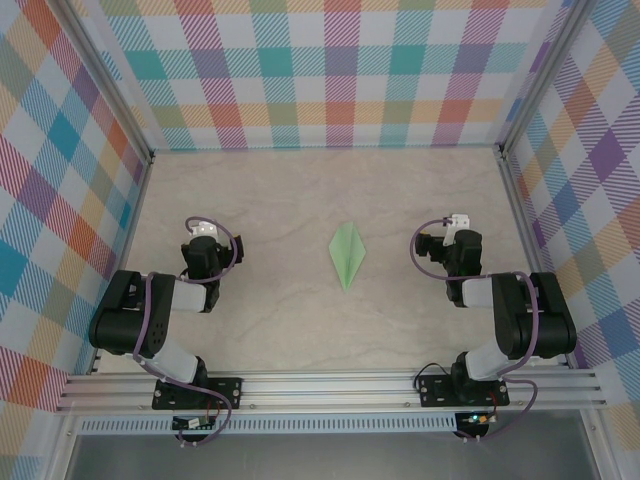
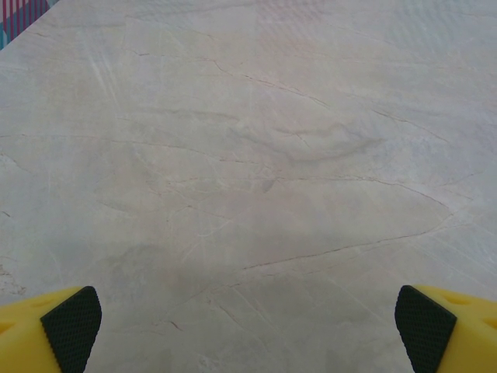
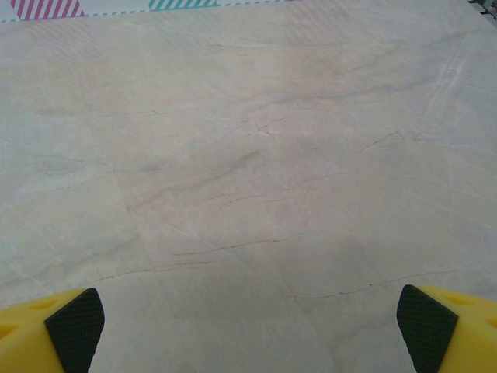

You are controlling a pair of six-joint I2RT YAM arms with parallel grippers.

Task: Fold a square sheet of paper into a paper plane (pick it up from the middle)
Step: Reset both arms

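A slim pale mint-green paper plane (image 1: 347,254), kite-shaped with a centre crease and its sharp tip toward the near edge, lies flat on the middle of the table. My left gripper (image 1: 204,232) sits well to its left, held out in front of its arm. My right gripper (image 1: 456,226) sits well to its right in the same pose. In each wrist view the yellow fingers with black pads (image 2: 71,326) (image 3: 74,328) stand wide apart at the bottom corners, open, with bare table between them. Neither gripper touches the paper.
The marble-patterned beige table (image 1: 300,190) is enclosed by plaid walls (image 1: 330,70) at the back and both sides. An aluminium rail (image 1: 330,388) carrying both arm bases runs along the near edge.
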